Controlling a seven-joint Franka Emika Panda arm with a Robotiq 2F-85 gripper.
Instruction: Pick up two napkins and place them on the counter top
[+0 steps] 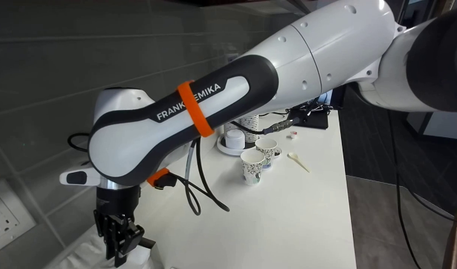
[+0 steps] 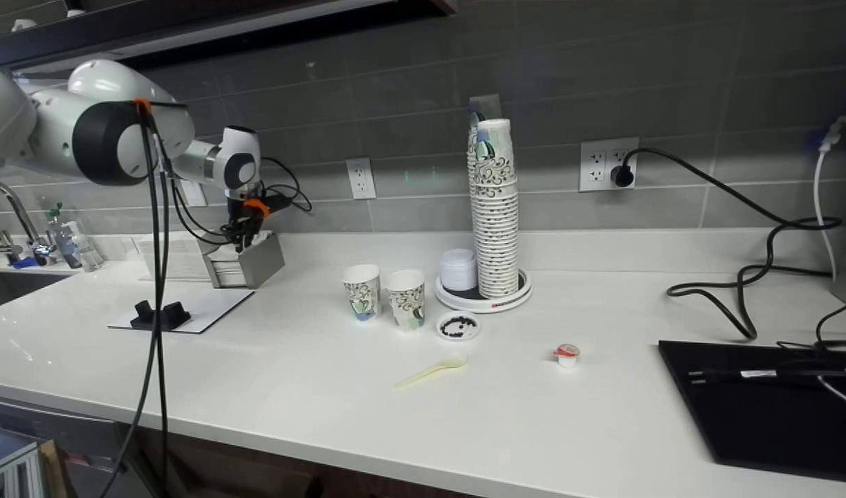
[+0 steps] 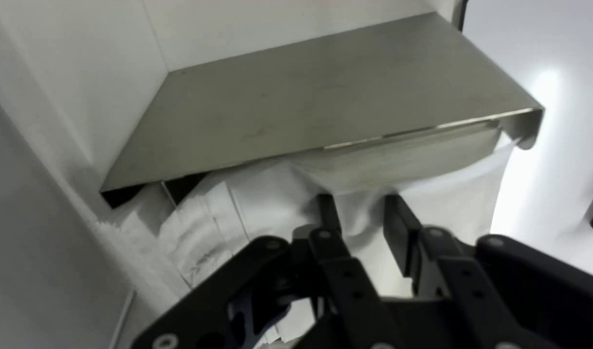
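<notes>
Holder (image 3: pixel 320 106), 1: grey, on the counter (image 2: pixel 533 415). Napkins (image 3: pixel 277 194): white, rumpled, in the holder. Gripper (image 3: pixel 359 198), 1: at the napkins, fingers (image 3: pixel 329 213) apart, paper rucked between. Cups (image 2: pixel 406 301), 2: upright, side by side.

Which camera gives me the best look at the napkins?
The wrist view: it sees the napkins up close, showing their creases, though the gripper blocks some. In both exterior views they look small and sit partly behind the gripper.
</notes>
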